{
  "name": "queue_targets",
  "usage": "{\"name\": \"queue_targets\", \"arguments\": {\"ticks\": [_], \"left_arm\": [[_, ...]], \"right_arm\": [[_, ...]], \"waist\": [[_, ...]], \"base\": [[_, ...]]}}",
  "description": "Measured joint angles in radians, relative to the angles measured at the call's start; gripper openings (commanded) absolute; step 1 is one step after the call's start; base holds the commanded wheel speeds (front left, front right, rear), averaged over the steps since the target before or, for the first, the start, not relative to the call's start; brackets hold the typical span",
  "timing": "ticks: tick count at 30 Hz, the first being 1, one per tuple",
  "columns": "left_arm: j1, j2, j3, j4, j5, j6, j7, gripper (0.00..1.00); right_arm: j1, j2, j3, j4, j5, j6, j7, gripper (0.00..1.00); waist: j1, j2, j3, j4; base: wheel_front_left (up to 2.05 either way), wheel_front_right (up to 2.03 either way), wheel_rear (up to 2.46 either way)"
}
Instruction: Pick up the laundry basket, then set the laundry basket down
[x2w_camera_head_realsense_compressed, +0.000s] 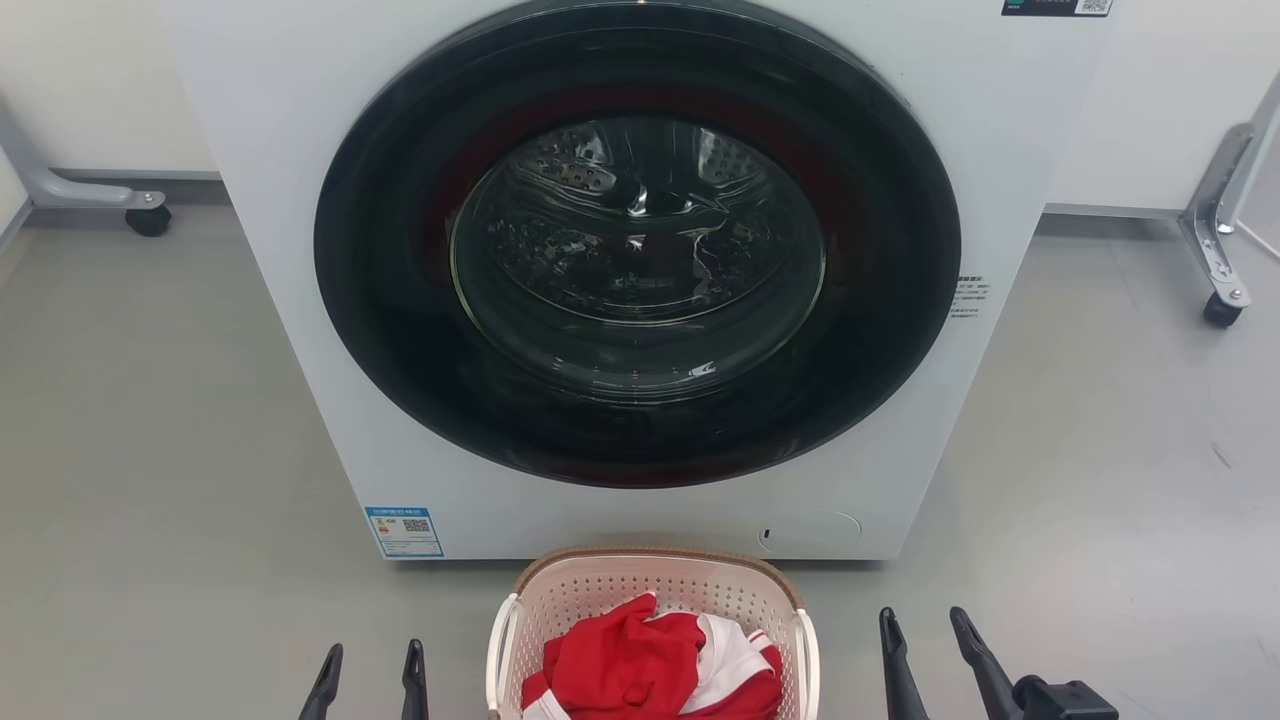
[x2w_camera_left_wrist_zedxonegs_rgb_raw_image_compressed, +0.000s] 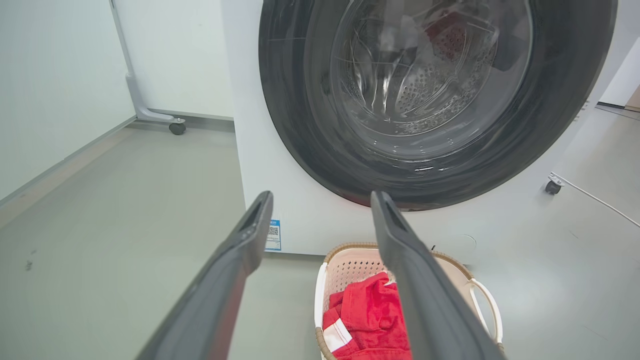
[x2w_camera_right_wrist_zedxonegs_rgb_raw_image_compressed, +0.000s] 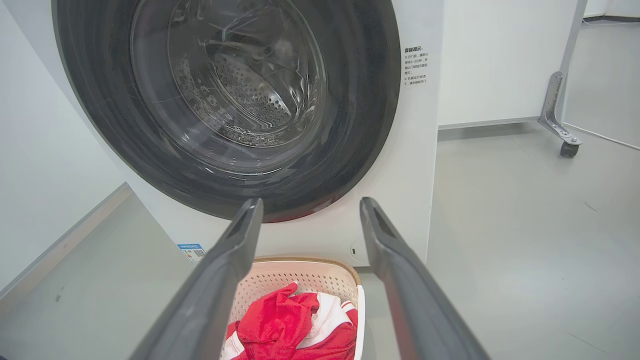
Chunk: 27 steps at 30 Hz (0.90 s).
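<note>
The laundry basket (x2w_camera_head_realsense_compressed: 610, 592) stands on the grey floor (x2w_camera_head_realsense_compressed: 150, 450) just in front of the white washing machine (x2w_camera_head_realsense_compressed: 290, 300), below its round dark door (x2w_camera_head_realsense_compressed: 640, 440), and holds a crumpled red-and-white garment (x2w_camera_head_realsense_compressed: 630, 665). In the head view the basket sits between the two claws. The left gripper (x2w_camera_head_realsense_compressed: 372, 668) is beside its left handle with its fingers spread and nothing between them. The right gripper (x2w_camera_head_realsense_compressed: 925, 640) is off its right handle, also parted and empty. Neither touches the basket. A blue-bordered label (x2w_camera_head_realsense_compressed: 405, 531) with a QR code is stuck at the machine's lower left corner, its print too small to read. A block of small Chinese writing (x2w_camera_right_wrist_zedxonegs_rgb_raw_image_compressed: 416, 66) runs down the front panel right of the door, and I cannot make it out. A dark sticker (x2w_camera_head_realsense_compressed: 1055, 6) with another QR code is cut by the top edge. A round cover (x2w_camera_head_realsense_compressed: 812, 531) sits low on the right of the panel.
</note>
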Motion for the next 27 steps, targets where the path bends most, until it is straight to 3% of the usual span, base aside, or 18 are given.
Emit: {"name": "queue_targets", "arguments": {"ticks": [12,13,19,27], "left_arm": [[0.006,-0.013,0.015,-0.025,0.017,0.000,0.000,1.00],[0.007,-0.013,0.016,-0.024,0.018,0.000,0.000,0.00],[0.031,-0.017,0.010,0.026,0.010,-0.002,0.005,0.00],[0.026,-0.023,0.040,0.033,-0.085,-0.021,0.038,0.00]], "right_arm": [[0.012,0.009,-0.028,-0.032,-0.042,0.000,0.000,1.00],[0.016,0.009,-0.029,-0.031,-0.044,0.000,0.000,0.00],[0.050,0.010,-0.026,0.021,-0.040,0.001,0.003,0.00],[0.041,0.011,-0.067,0.023,0.056,0.022,0.033,0.00]], "waist": [[0.0000,0.0000,0.005,0.002],[0.0000,0.0000,0.005,0.002],[0.0000,0.0000,0.006,0.001],[0.0000,0.0000,0.010,-0.006]], "base": [[0.00,0.00,0.00],[0.00,0.00,0.00],[0.00,0.00,0.00],[0.00,0.00,0.00]]}}
